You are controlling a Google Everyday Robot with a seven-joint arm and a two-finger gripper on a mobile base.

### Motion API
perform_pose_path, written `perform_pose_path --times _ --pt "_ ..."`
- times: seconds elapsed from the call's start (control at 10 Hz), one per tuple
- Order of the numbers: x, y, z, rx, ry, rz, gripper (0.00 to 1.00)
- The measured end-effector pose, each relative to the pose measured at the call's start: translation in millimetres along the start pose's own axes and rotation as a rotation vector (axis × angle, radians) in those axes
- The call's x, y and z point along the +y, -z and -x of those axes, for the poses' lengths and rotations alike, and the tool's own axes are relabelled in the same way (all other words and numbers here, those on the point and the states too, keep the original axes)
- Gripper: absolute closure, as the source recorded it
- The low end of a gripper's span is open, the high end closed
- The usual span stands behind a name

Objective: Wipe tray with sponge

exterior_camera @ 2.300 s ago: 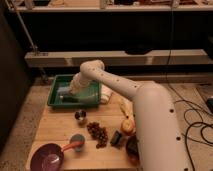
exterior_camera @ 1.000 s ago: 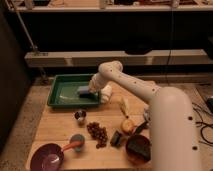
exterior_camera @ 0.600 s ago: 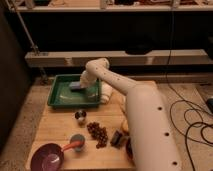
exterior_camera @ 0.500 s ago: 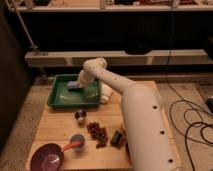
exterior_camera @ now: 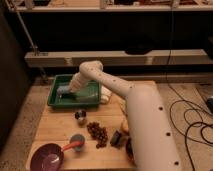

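A green tray [exterior_camera: 56,100] sits at the back left of the wooden table. A pale blue-grey sponge [exterior_camera: 63,91] lies inside it toward the left. My gripper [exterior_camera: 69,90] is down in the tray at the end of the white arm, right at the sponge and seemingly pressed on it. The arm's wrist hides the contact between gripper and sponge.
On the wooden table [exterior_camera: 55,125] stand a small metal cup [exterior_camera: 80,116], a bunch of dark grapes [exterior_camera: 98,133], a purple pan with an orange handle [exterior_camera: 76,143], a blue cup and a dark object [exterior_camera: 118,138]. A shelf runs behind.
The gripper has swept from the tray's right side to its left part, with the sponge moving along under it.
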Motion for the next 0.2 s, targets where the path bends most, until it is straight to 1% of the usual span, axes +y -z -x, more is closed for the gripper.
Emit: perform_pose_path --times 0.1,0.2 --pt "17 5 12 -0.033 0.018 0.026 1.00" --pt "30 10 17 -0.056 0.027 0.045 1.00"
